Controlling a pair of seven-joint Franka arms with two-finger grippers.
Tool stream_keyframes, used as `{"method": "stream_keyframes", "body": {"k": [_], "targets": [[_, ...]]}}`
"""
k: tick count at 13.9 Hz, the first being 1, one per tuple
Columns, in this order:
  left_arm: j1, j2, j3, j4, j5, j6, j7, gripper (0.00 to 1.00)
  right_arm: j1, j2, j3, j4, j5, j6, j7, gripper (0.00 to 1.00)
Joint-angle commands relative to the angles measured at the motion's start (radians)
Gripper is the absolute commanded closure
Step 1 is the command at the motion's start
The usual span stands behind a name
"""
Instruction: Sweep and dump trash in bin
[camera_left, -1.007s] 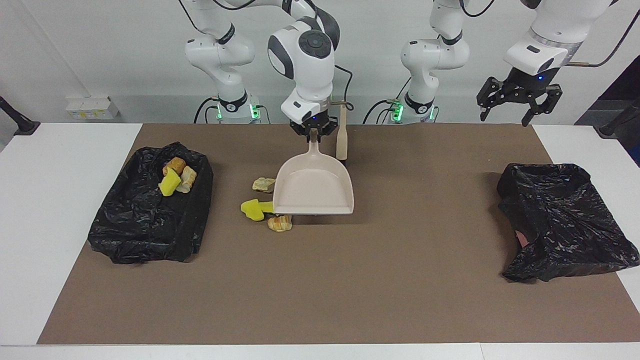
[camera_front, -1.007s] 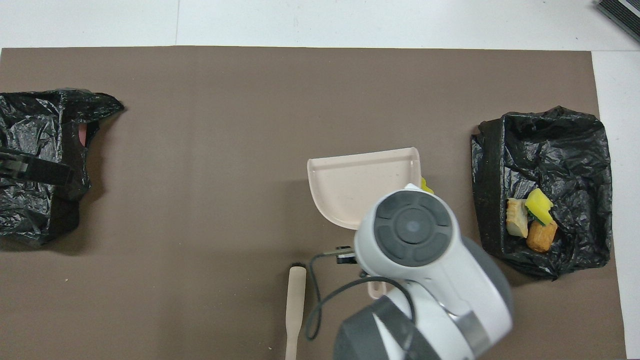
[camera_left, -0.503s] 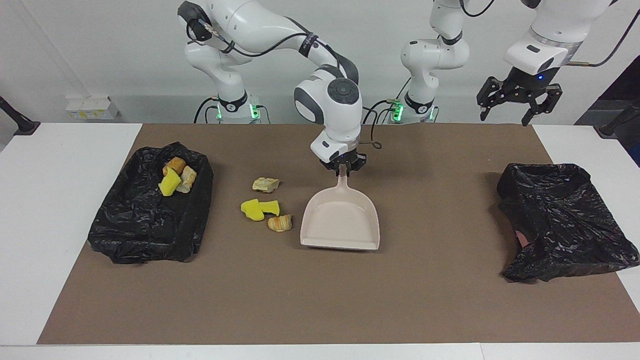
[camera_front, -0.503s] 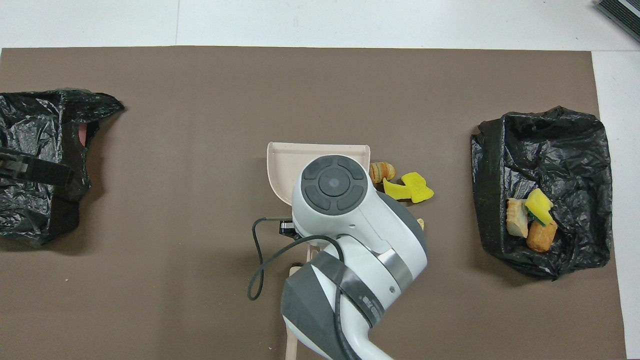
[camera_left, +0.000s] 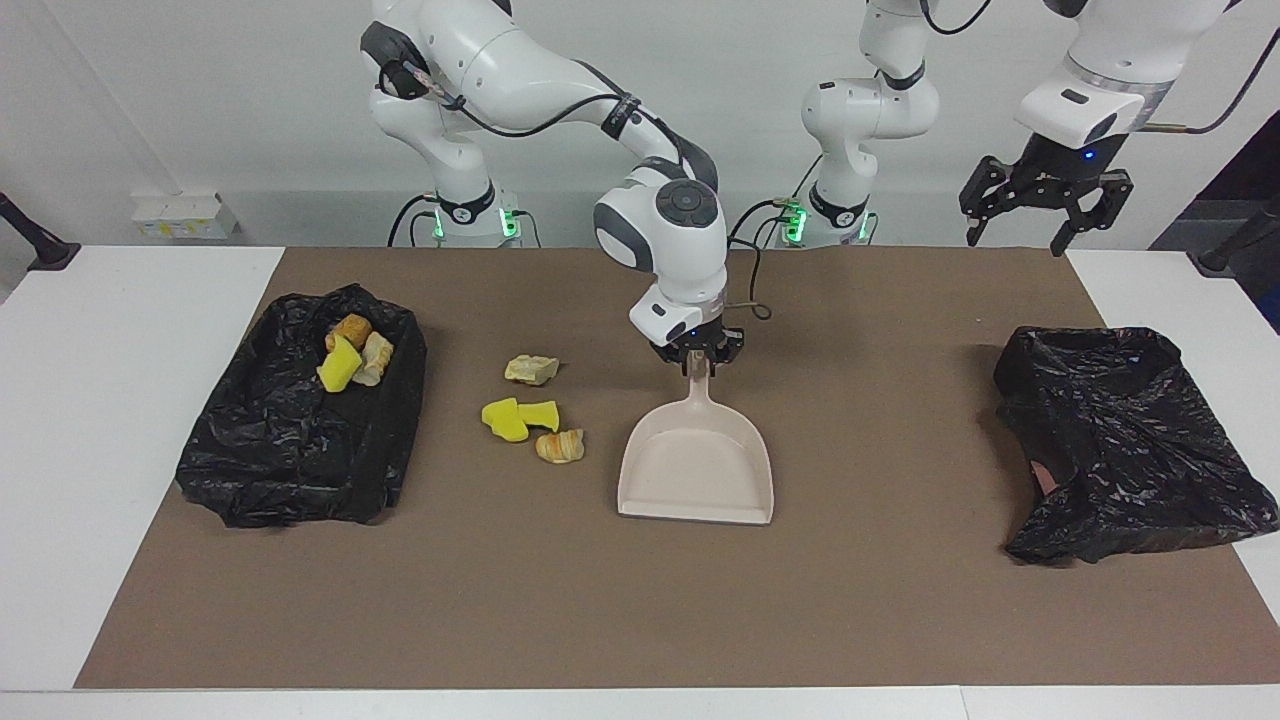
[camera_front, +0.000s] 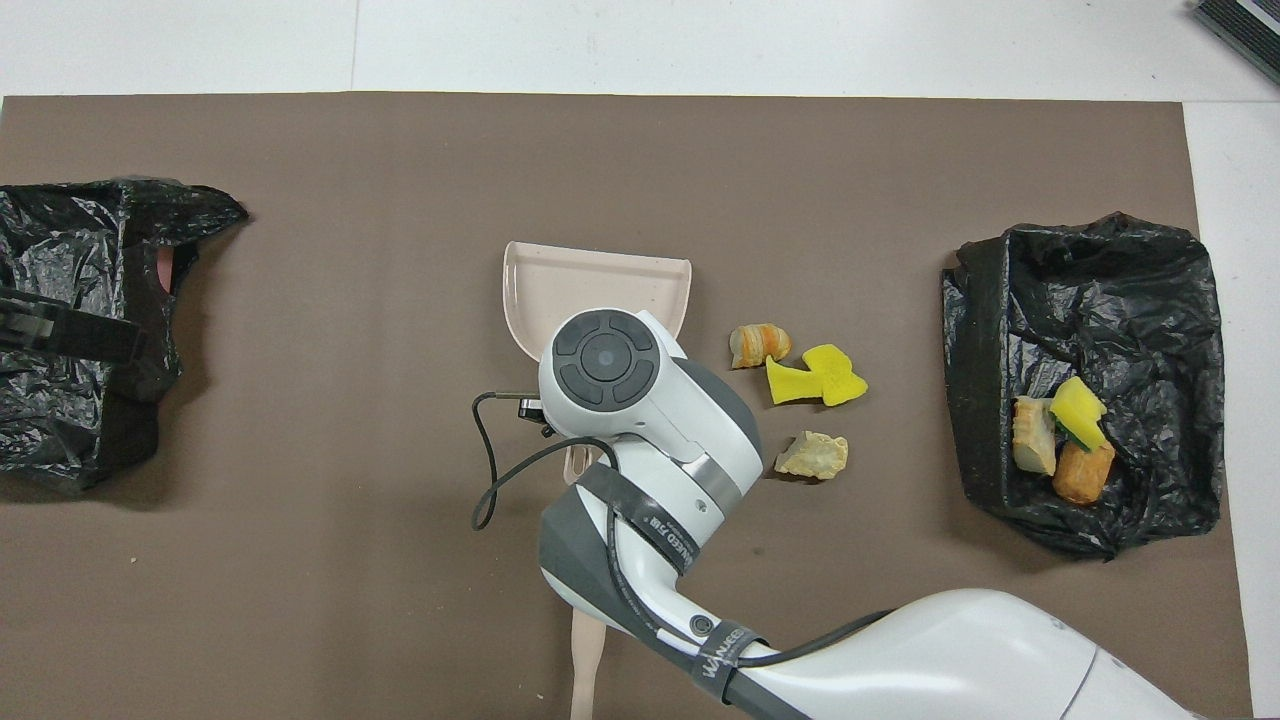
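The beige dustpan (camera_left: 697, 470) (camera_front: 600, 285) lies flat mid-mat, its mouth pointing away from the robots. My right gripper (camera_left: 698, 362) is at the tip of its handle. Loose trash lies beside the pan toward the right arm's end: a tan lump (camera_left: 530, 369) (camera_front: 812, 455), two yellow sponge chunks (camera_left: 518, 417) (camera_front: 815, 373) and a golden pastry piece (camera_left: 560, 446) (camera_front: 760, 343). The black-bag bin (camera_left: 290, 470) (camera_front: 1100, 290) at that end holds three more pieces (camera_left: 350, 355). My left gripper (camera_left: 1015, 240) waits open, raised over the left arm's end.
A second crumpled black bag (camera_left: 1130, 440) (camera_front: 80, 300) sits toward the left arm's end of the mat. The beige brush (camera_front: 586, 660) lies near the robots, mostly under my right arm in the overhead view. Brown mat covers most of the white table.
My right arm has carried the dustpan away from the robots and toward the left arm's end, uncovering the loose trash beside it. The left gripper has barely moved.
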Motion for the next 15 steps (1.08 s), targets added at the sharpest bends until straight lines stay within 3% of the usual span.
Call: {"method": "stream_keyframes", "body": {"k": [1, 2, 3, 6, 10, 12, 15], "targets": [[0.014, 0.008, -0.008, 0.004, 0.006, 0.012, 0.016, 0.00, -0.018, 0.006, 0.017, -0.018, -0.023, 0.020, -0.028, 0.37], [0.012, 0.013, -0.009, 0.004, 0.006, 0.012, 0.013, 0.00, -0.018, 0.002, 0.019, -0.016, -0.023, 0.006, -0.032, 0.29], [0.009, 0.016, -0.009, 0.002, 0.006, 0.012, 0.012, 0.00, -0.016, -0.001, 0.020, -0.018, -0.020, -0.015, -0.033, 0.00], [0.002, 0.019, -0.015, -0.044, 0.003, 0.044, 0.000, 0.00, -0.061, -0.071, 0.046, -0.012, 0.007, -0.164, -0.036, 0.00], [0.003, 0.016, -0.136, -0.189, 0.001, 0.201, -0.133, 0.00, -0.067, -0.281, 0.045, -0.071, 0.167, -0.328, -0.079, 0.00], [0.005, 0.013, -0.198, -0.270, 0.001, 0.299, -0.206, 0.00, -0.064, -0.406, 0.045, -0.163, 0.262, -0.389, -0.104, 0.00], [0.003, 0.049, -0.296, -0.347, 0.001, 0.409, -0.308, 0.00, -0.033, -0.587, 0.051, -0.370, 0.409, -0.326, -0.101, 0.00]]}}
